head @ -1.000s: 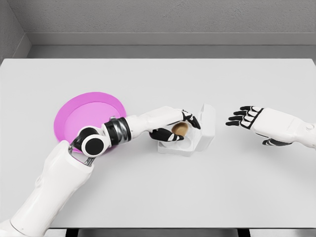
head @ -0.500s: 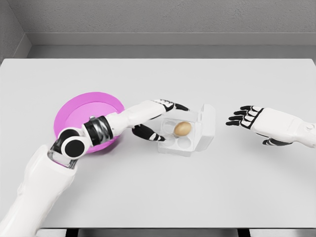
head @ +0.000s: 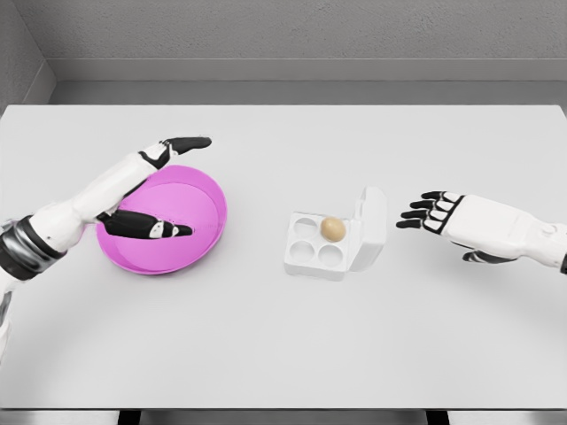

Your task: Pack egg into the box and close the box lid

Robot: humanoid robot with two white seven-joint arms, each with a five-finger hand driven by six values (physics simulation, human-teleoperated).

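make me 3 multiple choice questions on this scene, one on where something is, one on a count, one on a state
1. Where does the egg sit in the box?
A. a far cup, next to the lid
B. a near cup, at the side away from the lid
C. on the pink plate

2. How many cups of the box hold nothing?
A. one
B. two
C. three

3. How is the lid of the box?
A. shut flat over the cups
B. standing open at the box's right side
C. lying loose on the table

Key:
1 A: the egg fills the far right cup, against the raised lid.
2 C: four cups show and only one has an egg.
3 B: the lid stands up at the right, all cups uncovered.

The left hand is over the pink plate, the right hand is beside the lid, both with spread fingers.
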